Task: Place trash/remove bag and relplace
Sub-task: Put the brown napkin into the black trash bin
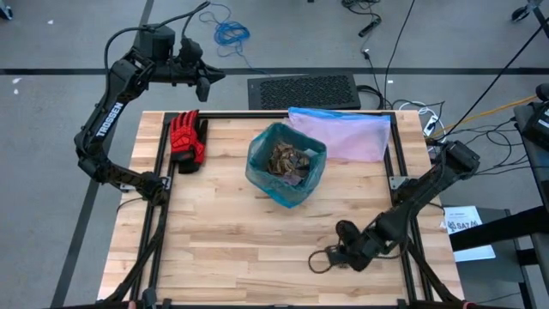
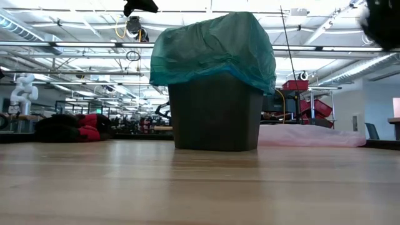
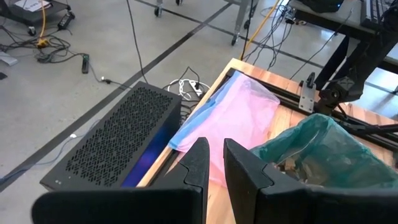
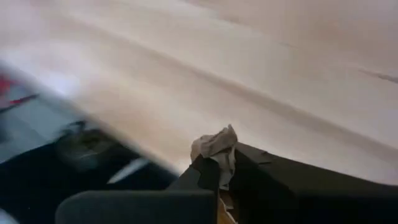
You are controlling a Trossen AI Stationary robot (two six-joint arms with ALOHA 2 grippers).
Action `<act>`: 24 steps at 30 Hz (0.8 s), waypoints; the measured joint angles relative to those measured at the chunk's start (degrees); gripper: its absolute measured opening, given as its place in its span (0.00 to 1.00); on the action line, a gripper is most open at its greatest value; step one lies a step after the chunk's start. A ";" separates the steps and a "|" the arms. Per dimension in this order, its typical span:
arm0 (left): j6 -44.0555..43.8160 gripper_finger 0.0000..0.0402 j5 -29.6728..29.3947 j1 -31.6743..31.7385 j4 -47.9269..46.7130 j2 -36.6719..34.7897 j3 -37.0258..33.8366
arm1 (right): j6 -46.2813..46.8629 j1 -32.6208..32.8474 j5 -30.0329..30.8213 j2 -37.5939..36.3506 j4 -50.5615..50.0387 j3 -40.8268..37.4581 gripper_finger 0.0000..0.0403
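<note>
Jaws of right gripper (image 4: pixel 219 169) on crumpled paper scrap (image 4: pixel 216 146) (pale)

The bin (image 1: pixel 286 165) stands at the table's (image 1: pixel 223 240) centre, lined with the bag (image 1: pixel 302 184), whose rim folds over the bin's edge; scraps (image 1: pixel 287 160) lie inside it. A second bag (image 1: pixel 347 133) lies flat behind and to the right of the bin, and a glove (image 1: pixel 186 140) lies at the table's rear left corner. The left gripper (image 1: pixel 206 81) hangs above the floor behind the table's rear edge, near a perforated box (image 1: pixel 304 91) on the floor, while the right gripper (image 1: pixel 319 260) sits low over the table's front right area, pinching a crumpled scrap (image 4: pixel 216 148).
</note>
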 joint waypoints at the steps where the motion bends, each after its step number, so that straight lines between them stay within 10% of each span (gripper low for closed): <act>1: 0.00 0.11 0.02 -0.02 -0.11 0.00 0.01 | -2.80 -0.57 2.50 -0.10 -1.77 3.36 0.00; 12: 0.07 0.11 -3.75 0.00 -1.53 0.00 0.00 | -28.51 -15.06 22.61 0.03 -33.33 40.18 0.00; 24: -0.38 0.11 -6.72 -3.76 -8.83 0.39 0.00 | -73.18 -46.87 3.57 9.49 -40.76 55.79 0.00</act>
